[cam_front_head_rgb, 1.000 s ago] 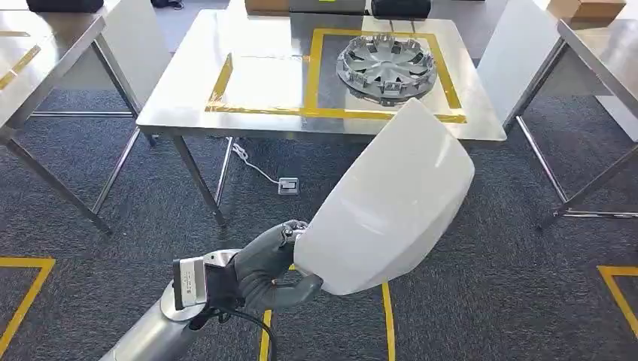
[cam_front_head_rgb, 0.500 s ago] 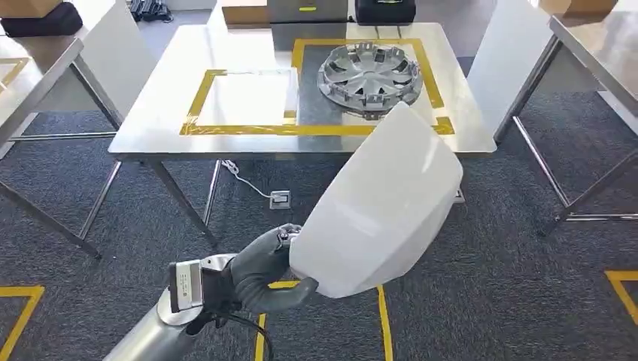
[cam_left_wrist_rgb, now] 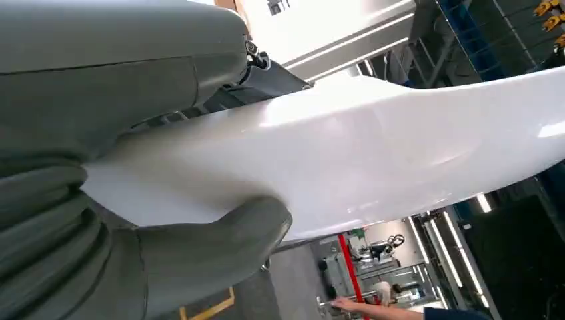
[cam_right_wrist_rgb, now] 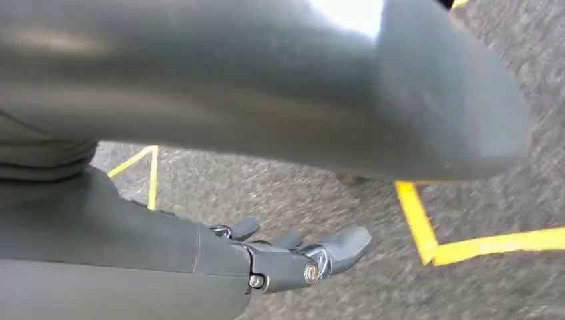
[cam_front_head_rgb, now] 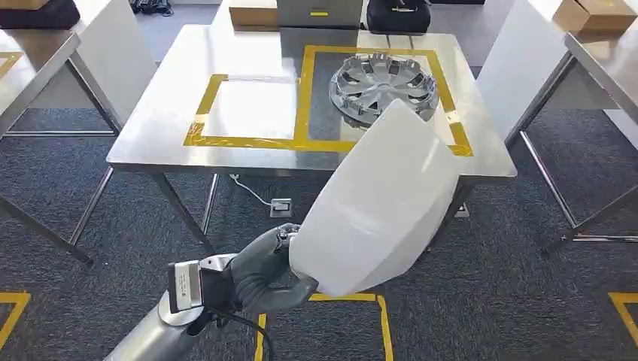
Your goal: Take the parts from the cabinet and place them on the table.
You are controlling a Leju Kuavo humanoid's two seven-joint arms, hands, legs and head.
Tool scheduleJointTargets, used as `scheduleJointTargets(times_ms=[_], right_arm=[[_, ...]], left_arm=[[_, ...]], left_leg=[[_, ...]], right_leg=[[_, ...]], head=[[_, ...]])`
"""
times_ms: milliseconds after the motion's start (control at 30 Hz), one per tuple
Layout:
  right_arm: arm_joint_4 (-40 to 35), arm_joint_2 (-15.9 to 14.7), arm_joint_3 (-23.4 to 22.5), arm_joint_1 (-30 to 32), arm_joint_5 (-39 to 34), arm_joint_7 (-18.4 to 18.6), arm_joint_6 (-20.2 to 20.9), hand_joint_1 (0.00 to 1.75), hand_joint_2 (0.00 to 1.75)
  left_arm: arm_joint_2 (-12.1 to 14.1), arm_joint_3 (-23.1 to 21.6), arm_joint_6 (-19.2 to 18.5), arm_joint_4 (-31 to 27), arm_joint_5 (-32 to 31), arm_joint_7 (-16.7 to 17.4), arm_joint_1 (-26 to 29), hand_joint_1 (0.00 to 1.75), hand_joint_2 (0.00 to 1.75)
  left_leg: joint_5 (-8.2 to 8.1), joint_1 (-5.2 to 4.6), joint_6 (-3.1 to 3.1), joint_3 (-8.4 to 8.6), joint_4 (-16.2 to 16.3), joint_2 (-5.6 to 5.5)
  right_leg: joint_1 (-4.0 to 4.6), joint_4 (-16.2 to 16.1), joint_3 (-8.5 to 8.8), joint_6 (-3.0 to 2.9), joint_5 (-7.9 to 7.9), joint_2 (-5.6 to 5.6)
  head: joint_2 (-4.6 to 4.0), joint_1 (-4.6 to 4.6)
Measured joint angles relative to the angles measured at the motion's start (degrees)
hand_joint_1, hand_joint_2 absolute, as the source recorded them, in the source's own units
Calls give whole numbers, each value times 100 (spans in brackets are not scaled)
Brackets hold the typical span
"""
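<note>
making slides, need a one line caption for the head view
Left hand carries a white curved panel toward a steel table where a silver hubcap lies inside yellow tape.

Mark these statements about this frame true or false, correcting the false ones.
1. The left hand holds a white panel. True.
2. A hubcap lies in the right-hand taped square on the table. True.
3. The left-hand taped square holds a second hubcap. False: nothing lies in it.
4. The right hand holds a part. False: it holds nothing, its fingers apart above the carpet.
5. The panel already rests on the table. False: it is held up in front of the table, over the carpet.
</note>
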Motion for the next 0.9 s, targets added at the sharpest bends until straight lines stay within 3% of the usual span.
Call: scheduleJointTargets(times_ms=[33,67,100,133,200,233,267,300,367,400,433,467,567,600,700,733,767,800,833,900], right_arm=[[0,-13,0,2,0,4,0,0,0],[0,-13,0,10,2,15,2,0,0],[0,-15,0,1,2,24,2,0,0],[0,-22,0,0,7,28,2,0,0],[0,-26,0,10,9,24,2,0,0],[0,-24,0,9,9,24,6,0,0],[0,-24,0,9,9,24,7,0,0],[0,-28,0,2,9,22,7,0,0],[0,-28,0,3,9,24,7,0,0],[0,-28,0,12,11,26,4,0,0],[0,-28,0,20,17,28,4,0,0],[0,-28,0,22,17,28,4,0,0],[0,-28,0,18,17,28,4,0,0],[0,-28,0,7,17,28,4,0,0],[0,-28,0,6,17,28,4,0,0],[0,-33,0,-7,20,31,2,0,0],[0,-33,0,-15,20,26,9,0,0],[0,-33,0,-37,24,28,13,0,0],[0,-42,0,-45,24,26,11,0,0],[0,-68,0,-23,39,26,11,0,0]], left_arm=[[0,0,0,0,0,-2,0,175,175],[2,0,0,4,0,-11,-3,175,175],[2,2,0,7,-2,-15,2,175,175],[2,2,0,4,-2,-15,4,175,175],[4,4,0,2,0,-26,-1,175,175],[7,7,0,2,0,-31,-3,175,175],[11,7,0,0,0,-46,-13,175,175],[17,9,0,2,2,-68,-24,175,175],[39,9,0,15,7,-87,1,175,175],[68,9,0,35,7,-120,10,175,175],[79,9,0,53,9,-136,9,175,175],[90,9,-2,68,9,-144,6,175,175],[118,9,-2,101,11,-173,1,175,175],[127,9,-2,116,13,-181,1,175,175],[131,11,-2,127,13,-184,-6,175,175],[120,11,-2,120,13,-188,-17,175,175],[120,11,-2,120,13,-195,-26,175,175],[118,11,-2,125,13,-210,-42,175,175],[118,11,-2,127,13,-232,-49,175,175],[127,11,13,140,2,-282,-1,175,175]], left_leg=[[-61,4,-19,81,-1,7],[-118,-6,-43,136,9,8],[-160,-22,-87,143,10,-4],[-205,-26,-132,122,-27,2],[-194,-29,-193,237,0,-1],[-225,-23,-222,213,61,11],[-212,-20,-250,136,309,23],[-281,-11,-274,-95,697,31],[-628,6,-308,-636,1447,38],[-762,6,-315,-848,1663,39],[-730,6,-314,-944,1653,40],[-560,6,-300,-947,1461,42],[556,0,-234,-633,141,56],[349,-49,-209,-661,123,59],[389,-46,-75,-609,102,46],[392,-13,-46,-502,75,28],[360,0,-14,-426,38,40],[337,6,19,-389,29,49],[307,5,32,-370,30,49],[233,3,41,-319,30,43]], right_leg=[[0,-480,150,-8,372,-8],[3,-820,185,-30,609,-30],[38,-828,203,-87,394,-38],[45,-822,227,-133,458,-28],[25,-843,279,-219,421,-18],[-3,-872,385,-252,411,-5],[1,-879,460,-288,369,-8],[2,-880,500,-312,321,-8],[7,-880,580,-330,234,-7],[8,-876,631,-330,184,-5],[9,-875,695,-326,135,-2],[9,-875,767,-320,81,2],[10,-879,966,-277,-105,8],[26,-854,1008,-237,-142,20],[33,-839,1060,-122,-167,7],[30,-793,1064,-97,-183,7],[20,-618,1024,-75,-185,-3],[21,-314,837,-53,-215,-4],[15,69,567,-33,-322,-4],[12,721,24,2,-690,-4]], head=[[0,4],[0,24],[0,31],[0,22],[0,9],[0,6],[0,-9],[0,-50],[0,-63],[0,-79],[0,-85],[0,-87],[0,-107],[0,-98],[0,-101],[0,-105],[0,-88],[0,-59],[0,-44],[0,-35]])
